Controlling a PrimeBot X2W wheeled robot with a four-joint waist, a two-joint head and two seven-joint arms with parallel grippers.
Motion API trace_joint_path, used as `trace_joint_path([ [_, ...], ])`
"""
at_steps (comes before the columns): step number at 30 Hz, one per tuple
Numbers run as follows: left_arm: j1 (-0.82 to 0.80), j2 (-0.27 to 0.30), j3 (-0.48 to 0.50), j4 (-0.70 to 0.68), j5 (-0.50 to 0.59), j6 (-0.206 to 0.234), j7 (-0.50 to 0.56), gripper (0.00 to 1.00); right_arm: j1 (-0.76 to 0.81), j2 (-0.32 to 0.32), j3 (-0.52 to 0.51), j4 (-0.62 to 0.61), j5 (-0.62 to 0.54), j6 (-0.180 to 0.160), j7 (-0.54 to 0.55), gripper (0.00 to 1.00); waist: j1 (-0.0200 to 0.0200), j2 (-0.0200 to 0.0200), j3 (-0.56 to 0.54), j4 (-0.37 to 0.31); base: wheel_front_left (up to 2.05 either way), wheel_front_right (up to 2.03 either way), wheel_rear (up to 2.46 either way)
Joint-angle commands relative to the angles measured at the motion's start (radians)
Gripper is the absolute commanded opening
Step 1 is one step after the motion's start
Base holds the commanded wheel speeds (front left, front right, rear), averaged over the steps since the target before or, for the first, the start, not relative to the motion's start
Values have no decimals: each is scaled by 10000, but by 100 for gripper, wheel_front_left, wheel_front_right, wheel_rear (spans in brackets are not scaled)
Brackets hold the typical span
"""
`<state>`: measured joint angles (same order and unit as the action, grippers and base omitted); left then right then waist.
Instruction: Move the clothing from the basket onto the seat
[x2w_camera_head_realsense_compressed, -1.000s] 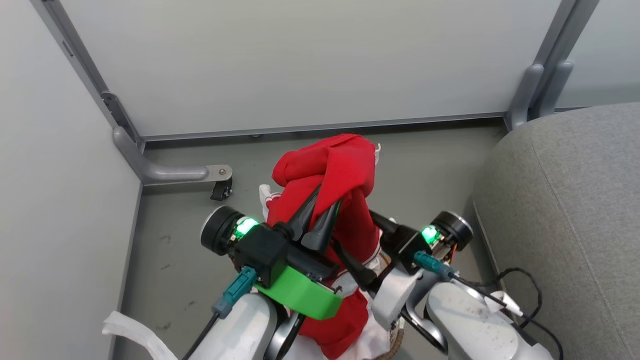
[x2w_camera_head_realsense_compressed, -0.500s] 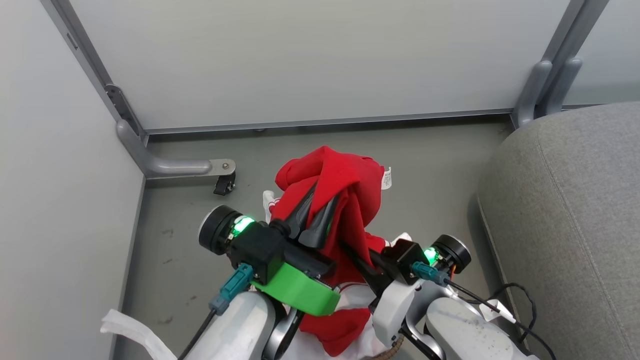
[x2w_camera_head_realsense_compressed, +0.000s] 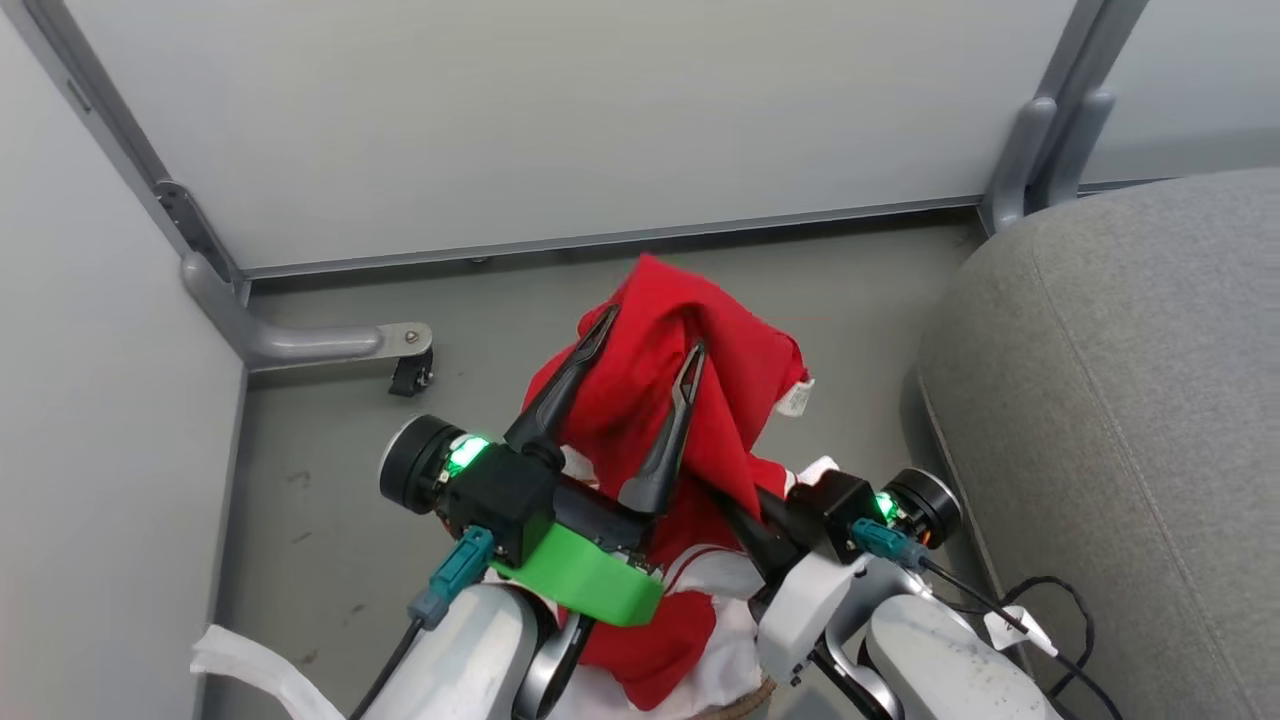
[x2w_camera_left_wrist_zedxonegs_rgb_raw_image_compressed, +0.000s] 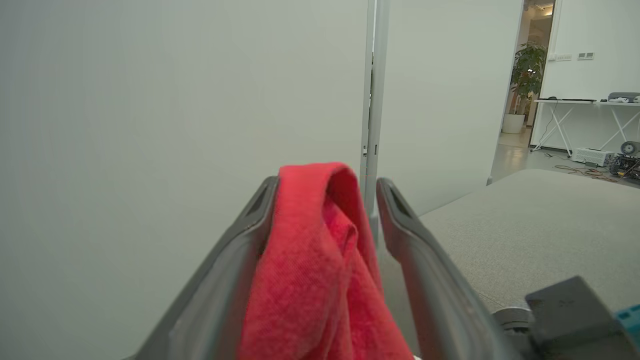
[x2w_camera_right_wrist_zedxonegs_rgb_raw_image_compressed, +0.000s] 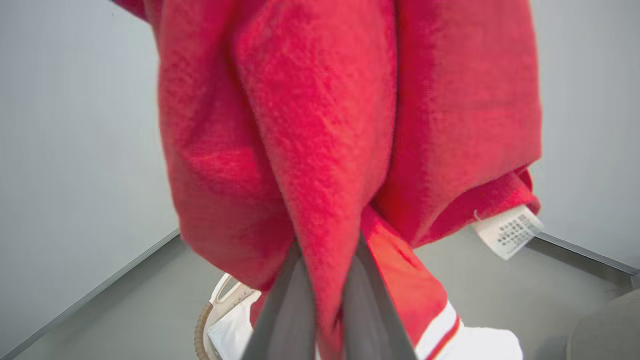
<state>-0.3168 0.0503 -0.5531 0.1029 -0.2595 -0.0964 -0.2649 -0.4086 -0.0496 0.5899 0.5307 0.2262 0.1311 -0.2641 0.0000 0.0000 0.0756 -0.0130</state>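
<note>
The clothing (x2w_camera_head_realsense_compressed: 690, 400) is hanging over the basket (x2w_camera_right_wrist_zedxonegs_rgb_raw_image_compressed: 201, 332), its lower end lying inside, left of the seat (x2w_camera_head_realsense_compressed: 1100, 400).
The left gripper (x2w_camera_head_realsense_compressed: 654, 331) is gaping wide, fabric draping loosely across it; the right gripper (x2w_camera_right_wrist_zedxonegs_rgb_raw_image_compressed: 327, 250) is clenching a fold.

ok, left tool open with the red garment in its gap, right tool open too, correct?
No: the right tool is shut, pinching the garment, per the right wrist view. The left tool is open with the garment in its gap.
</note>
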Motion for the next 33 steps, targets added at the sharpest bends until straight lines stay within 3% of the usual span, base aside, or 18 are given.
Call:
trace_joint_path([
  [1, 144, 12, 57, 76, 53, -9, 8, 100, 216, -33, -95, -107, -43, -7, -6, 0, 0, 0, 55, -384, 0, 0, 0],
  [21, 601, 22, 881, 713, 839, -258, 8, 100, 1220, -21, -1170, -1189, -335, -8, -12, 0, 0, 0, 538, -4615, 0, 0, 0],
  [27, 574, 26, 908, 823, 1062, -311, 6, 100, 1182, -118, -1719, -1464, -482, -8, -12, 0, 0, 0, 894, -5165, 0, 0, 0],
  [33, 270, 119, 879, 807, 1320, -342, 6, 100, 339, -559, -2749, -1919, -789, -8, -13, 0, 0, 0, 1606, -5089, 0, 0, 0],
])
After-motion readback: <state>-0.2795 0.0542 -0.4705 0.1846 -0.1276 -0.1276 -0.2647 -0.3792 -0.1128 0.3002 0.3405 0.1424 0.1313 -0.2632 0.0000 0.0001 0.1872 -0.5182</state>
